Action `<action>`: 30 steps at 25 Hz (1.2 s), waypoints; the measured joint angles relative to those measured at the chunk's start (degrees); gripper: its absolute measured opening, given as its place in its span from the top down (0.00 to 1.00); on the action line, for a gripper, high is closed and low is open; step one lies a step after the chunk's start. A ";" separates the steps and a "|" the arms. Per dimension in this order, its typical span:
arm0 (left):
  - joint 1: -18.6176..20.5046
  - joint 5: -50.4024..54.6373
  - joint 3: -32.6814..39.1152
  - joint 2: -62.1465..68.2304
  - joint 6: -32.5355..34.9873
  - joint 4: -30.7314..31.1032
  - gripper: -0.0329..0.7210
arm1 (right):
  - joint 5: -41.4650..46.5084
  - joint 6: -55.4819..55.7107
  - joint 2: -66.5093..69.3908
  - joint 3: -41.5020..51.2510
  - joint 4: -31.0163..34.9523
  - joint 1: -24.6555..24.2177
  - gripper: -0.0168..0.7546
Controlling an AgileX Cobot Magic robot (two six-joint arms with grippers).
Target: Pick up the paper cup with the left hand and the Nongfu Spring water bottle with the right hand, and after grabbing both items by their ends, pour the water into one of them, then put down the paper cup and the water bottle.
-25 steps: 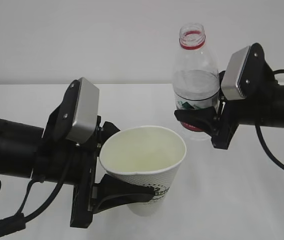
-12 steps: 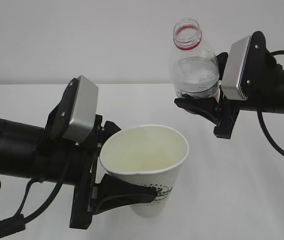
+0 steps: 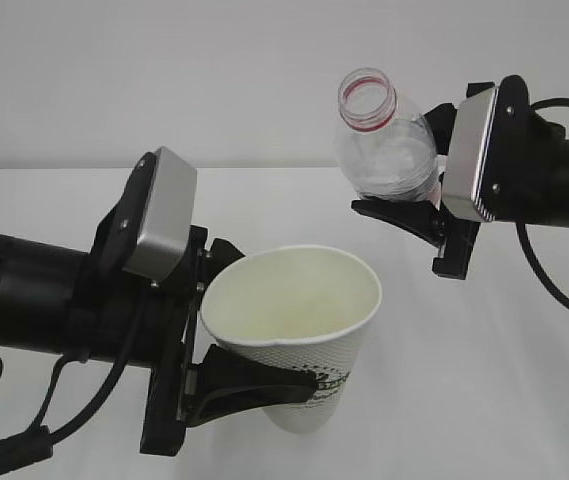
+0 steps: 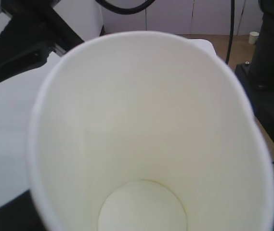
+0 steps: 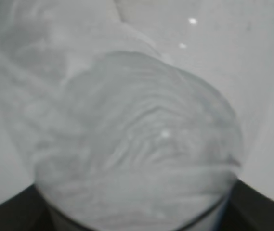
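1. Holding both items aloft: the left tool (image 3: 226, 385) grips the paper cup (image 3: 294, 335); the right tool (image 3: 404, 213) grips the Nongfu Spring water bottle (image 3: 384, 150), tilted above the cup's right.
2. Cup looks dry inside; pouring and setting down remain.

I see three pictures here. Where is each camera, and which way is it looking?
Exterior view: in front of the table, looking slightly down; shows both arms, the left claw holding the paper cup, the right claw holding the tilted water bottle.
Left wrist view: on the left arm, looking straight into the dry paper cup; claw barely visible.
Right wrist view: on the right arm, pressed close to the blurred water bottle.
Shared: each wrist view shows an object also seen in the exterior view.
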 joint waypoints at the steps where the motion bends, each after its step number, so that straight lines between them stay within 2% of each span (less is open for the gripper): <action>1: 0.00 0.00 -0.12 0.00 0.00 -0.02 0.28 | 0.00 -0.94 0.00 0.00 0.52 0.00 0.35; 21: 0.00 -0.24 -0.71 -0.88 0.00 -0.12 0.29 | -2.62 -12.15 -3.97 -0.10 5.78 0.00 0.35; 30: -0.14 -2.00 -0.94 -0.88 0.00 -0.02 0.29 | -2.62 -14.97 -4.01 -0.10 6.10 0.00 0.35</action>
